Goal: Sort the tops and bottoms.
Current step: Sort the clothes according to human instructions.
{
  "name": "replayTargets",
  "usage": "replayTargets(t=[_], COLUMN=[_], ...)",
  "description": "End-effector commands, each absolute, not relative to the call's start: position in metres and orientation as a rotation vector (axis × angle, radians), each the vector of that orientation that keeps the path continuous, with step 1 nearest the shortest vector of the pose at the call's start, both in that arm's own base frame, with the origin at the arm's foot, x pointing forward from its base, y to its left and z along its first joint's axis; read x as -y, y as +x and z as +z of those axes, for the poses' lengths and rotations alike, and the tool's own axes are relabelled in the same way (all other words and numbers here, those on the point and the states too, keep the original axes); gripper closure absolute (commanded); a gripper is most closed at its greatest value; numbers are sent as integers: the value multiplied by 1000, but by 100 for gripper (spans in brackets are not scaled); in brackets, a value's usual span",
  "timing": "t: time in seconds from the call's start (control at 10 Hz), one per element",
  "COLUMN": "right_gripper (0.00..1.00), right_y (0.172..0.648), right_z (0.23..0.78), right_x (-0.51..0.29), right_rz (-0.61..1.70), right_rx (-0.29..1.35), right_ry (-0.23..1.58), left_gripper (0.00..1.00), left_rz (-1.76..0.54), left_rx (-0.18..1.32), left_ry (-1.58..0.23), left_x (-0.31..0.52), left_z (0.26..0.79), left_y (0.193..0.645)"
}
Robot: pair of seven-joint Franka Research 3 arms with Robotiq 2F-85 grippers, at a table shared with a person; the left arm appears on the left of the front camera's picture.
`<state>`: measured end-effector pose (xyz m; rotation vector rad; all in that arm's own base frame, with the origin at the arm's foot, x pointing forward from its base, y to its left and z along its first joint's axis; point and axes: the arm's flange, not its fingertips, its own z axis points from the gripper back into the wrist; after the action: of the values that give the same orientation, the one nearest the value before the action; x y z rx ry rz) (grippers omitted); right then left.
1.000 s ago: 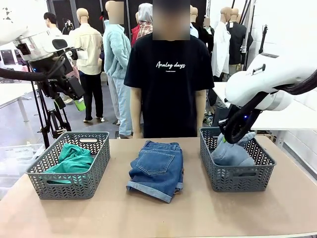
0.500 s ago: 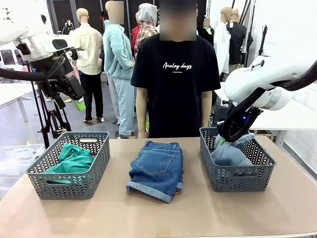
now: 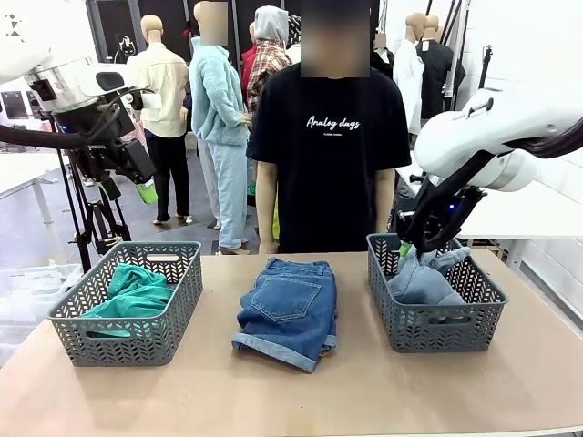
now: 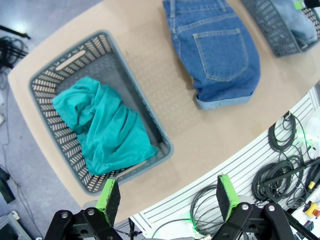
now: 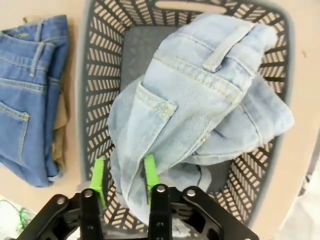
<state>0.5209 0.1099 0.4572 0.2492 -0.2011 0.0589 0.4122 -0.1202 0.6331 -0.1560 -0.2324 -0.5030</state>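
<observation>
Across the light-brown tabletop [image 3: 273, 391] stand two grey lattice baskets, well apart, one toward each end, and a person [image 3: 328, 155] in a black T-shirt stands at the far edge. Between the baskets lie the darker shorts [image 3: 290, 309]: mid-blue denim, folded flat, back pocket up and cuffed hems toward the robot. A strip of tan cloth [image 5: 60, 145] shows from under their edge.

The left basket [image 3: 137, 341] holds the teal shirt [image 3: 135, 291], crumpled in a soft heap. The right basket [image 3: 437, 332] holds the pale shorts [image 5: 200, 100], light-blue denim bunched up with a belt loop and a pocket corner on top.

The right arm bends down over that basket's far left corner. The right end effector [image 5: 123, 162] has its green pads on either side of a raised fold of the pale denim; whether they pinch it or merely flank it I cannot tell. The left arm is held high over the left end of the tabletop. The left end effector [image 4: 167, 182] hangs wide open with nothing between its pads, above the teal shirt's basket.

By count: two baskets, two pairs of shorts, one teal shirt, two arms.
</observation>
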Motion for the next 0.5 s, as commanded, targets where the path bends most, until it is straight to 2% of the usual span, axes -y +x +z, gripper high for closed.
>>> replayTargets(t=[0.0, 0.2, 0.3, 0.4], right_gripper=[0, 0, 0, 0], right_y=[516, 517, 524, 515], right_z=[470, 487, 493, 480], right_x=[-109, -108, -113, -105], right_rz=[33, 21, 37, 46], right_rx=[201, 228, 178, 233], right_ry=[200, 181, 82, 207], left_gripper=[0, 0, 0, 0], left_rz=[-491, -491, -491, -491], left_rx=[238, 238, 238, 238], left_ry=[-158, -158, -158, -158], left_x=[120, 120, 120, 120], left_z=[634, 634, 634, 634], left_y=[412, 412, 412, 412])
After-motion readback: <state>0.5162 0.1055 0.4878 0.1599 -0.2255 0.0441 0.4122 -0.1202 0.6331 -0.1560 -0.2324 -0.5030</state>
